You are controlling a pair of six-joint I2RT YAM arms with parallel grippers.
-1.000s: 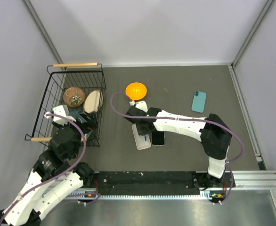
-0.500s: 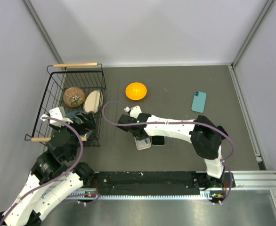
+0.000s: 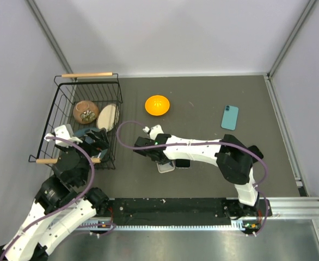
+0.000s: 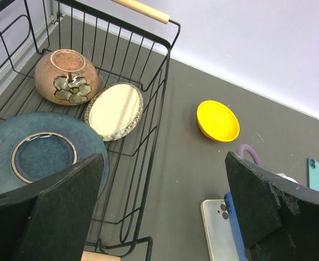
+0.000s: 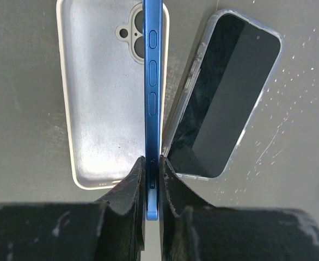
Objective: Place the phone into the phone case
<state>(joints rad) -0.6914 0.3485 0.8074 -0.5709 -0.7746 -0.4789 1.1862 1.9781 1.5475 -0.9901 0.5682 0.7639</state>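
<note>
My right gripper (image 5: 152, 179) is shut on the phone (image 5: 152, 81), a slim slab with a blue edge and side buttons, held on edge. In the top view this gripper (image 3: 155, 154) hovers at the table's middle. Under the phone's right side lies another phone, flat, with a clear rim and a glossy black face; it shows as a dark patch in the top view (image 3: 182, 163). My left gripper (image 4: 165, 179) is open and empty, beside the basket; the phone's blue edge (image 4: 233, 228) shows past its right finger.
A pale, white-rimmed slab with a camera cut-out (image 5: 105, 109) lies under the phone's left side. A teal phone (image 3: 229, 117) lies far right, a yellow bowl (image 3: 157, 104) behind. The wire basket (image 3: 89, 81) at left holds a brown bowl (image 4: 67, 76) and two plates.
My right gripper has moved slightly nearer with the phone, and now covers most of the pale slab. The left arm has shifted slightly.
</note>
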